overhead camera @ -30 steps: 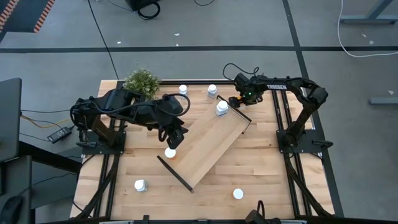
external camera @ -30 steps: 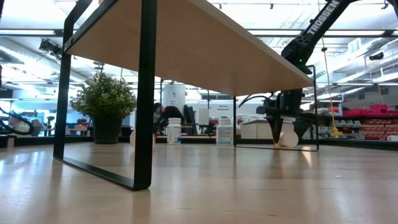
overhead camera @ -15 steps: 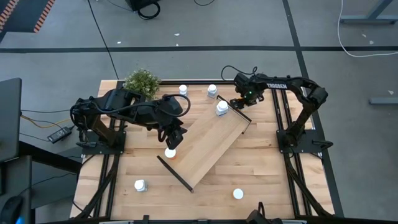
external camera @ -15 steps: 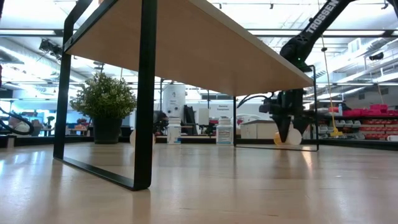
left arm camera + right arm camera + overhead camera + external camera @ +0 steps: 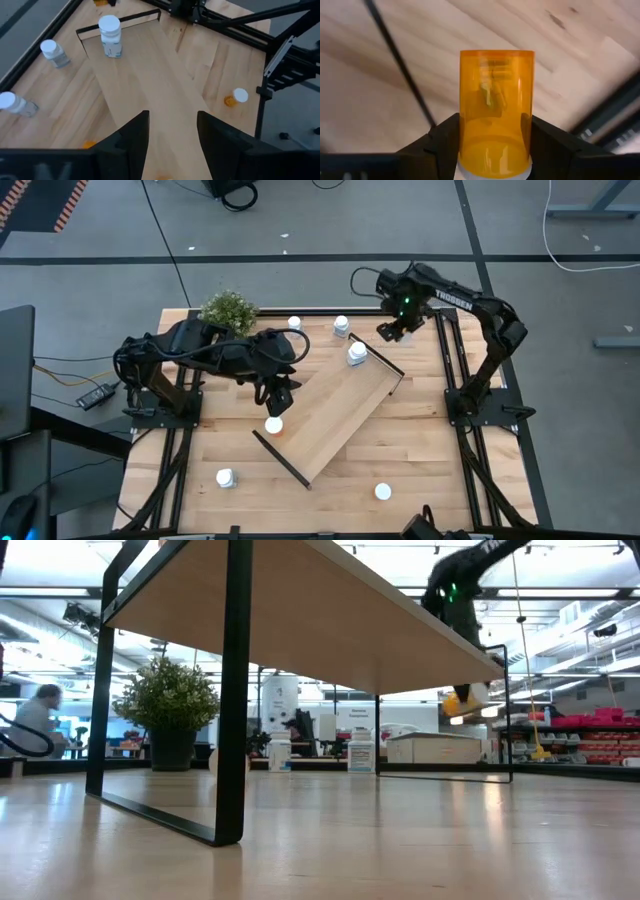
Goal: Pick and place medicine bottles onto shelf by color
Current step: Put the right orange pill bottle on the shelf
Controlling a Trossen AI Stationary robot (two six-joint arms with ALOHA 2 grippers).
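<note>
The shelf [image 5: 340,415] is a long light-wood board on black end rails, lying diagonally on the table. One white bottle [image 5: 357,354] stands on its far end. My right gripper [image 5: 389,331] hovers beyond that end, shut on an orange bottle [image 5: 496,107], which the low view shows level with the shelf top [image 5: 462,700]. My left gripper [image 5: 280,392] is open above the shelf's left edge; its wrist view [image 5: 172,117] looks along the board. Another orange bottle [image 5: 273,425] stands on the shelf just nearer than it. My right gripper pinches the orange bottle between its two fingers [image 5: 442,145], one on each side of the body near the white-cap end [image 5: 495,167]. The bottle's base points away from the wrist. It is lifted clear of the table, tilted on its side in the low view.
Two white bottles [image 5: 295,324] [image 5: 342,327] stand near the far edge beside a green potted plant [image 5: 228,310]. Two more bottles sit near the near edge, at the left [image 5: 225,477] and the right [image 5: 383,492]. Black frame rails run along both table sides.
My right gripper has risen from the table with the orange bottle, from table height to about the shelf top, drifting a little toward the far right. The bottle, which lay on the table, now hangs clear.
</note>
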